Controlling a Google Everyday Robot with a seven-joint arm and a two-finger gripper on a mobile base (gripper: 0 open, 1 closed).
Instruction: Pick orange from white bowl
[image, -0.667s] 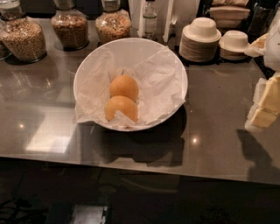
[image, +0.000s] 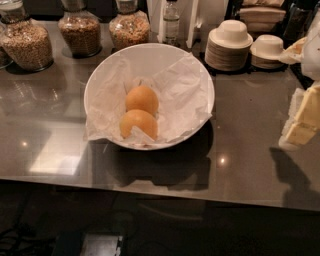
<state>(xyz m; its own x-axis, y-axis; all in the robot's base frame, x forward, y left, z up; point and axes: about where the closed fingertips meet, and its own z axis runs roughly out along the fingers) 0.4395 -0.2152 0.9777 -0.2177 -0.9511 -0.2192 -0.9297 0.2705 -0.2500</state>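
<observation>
Gripper: the gripper (image: 302, 119) shows as a cream and pale-yellow form at the right edge of the camera view, above the counter, well apart from the bowl.
Grip state: it is open; nothing is visibly held.
White bowl: the white bowl (image: 148, 54) sits upright on the counter, left of centre, lined with crumpled white paper (image: 184, 95) that laps over the rim at the lower left.
Near orange: the near orange (image: 138, 123) lies in the bowl on the paper, toward the front wall.
Far orange: the far orange (image: 142, 99) lies just behind it, the two touching.
Which fruit is meant: cannot tell, they look alike.
Counter: the dark glossy counter (image: 250, 150) carries reflections and the bowl's shadow.
Back row, left: three glass jars (image: 80, 32) of grain-like fill.
Back row, centre: a clear bottle (image: 171, 20).
Back row, right: a stack of white plates (image: 226, 52) with small bowls upturned on top.
</observation>
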